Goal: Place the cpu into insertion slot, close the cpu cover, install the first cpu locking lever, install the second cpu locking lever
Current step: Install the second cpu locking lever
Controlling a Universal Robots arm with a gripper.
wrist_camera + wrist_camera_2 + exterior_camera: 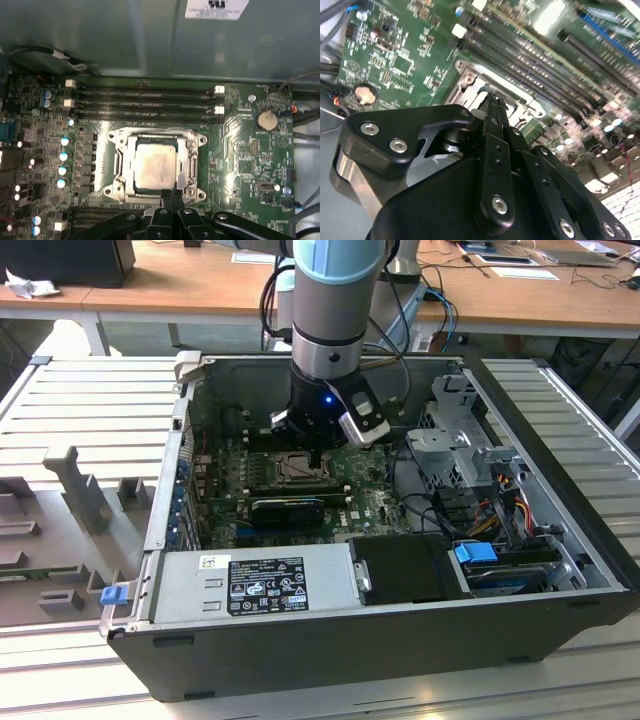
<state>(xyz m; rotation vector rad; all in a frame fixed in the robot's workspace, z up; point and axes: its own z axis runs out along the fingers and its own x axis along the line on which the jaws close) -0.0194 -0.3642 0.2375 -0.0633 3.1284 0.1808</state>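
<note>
The cpu (154, 166), a pale silvery square, lies in the insertion slot (296, 469) on the green board. The cpu cover (190, 165), a dull-metal frame, lies flat around it, and the chip's face shows through its cut-out. My gripper (172, 194) is shut, its black fingers pressed together with the tips at the socket's edge. In the second wrist view the gripper (493, 102) points down onto the metal frame (470, 82). In the exterior view the gripper (316, 458) hangs low inside the open computer case, right over the socket. Whether the tips touch a lever is hidden.
Long black memory slots (145, 105) run beside the socket, and a coin battery (266, 120) sits on the board. The case holds a power supply (262, 585), a metal drive cage (455, 435) and coloured cables (500, 490). A black card (290, 510) lies near the socket.
</note>
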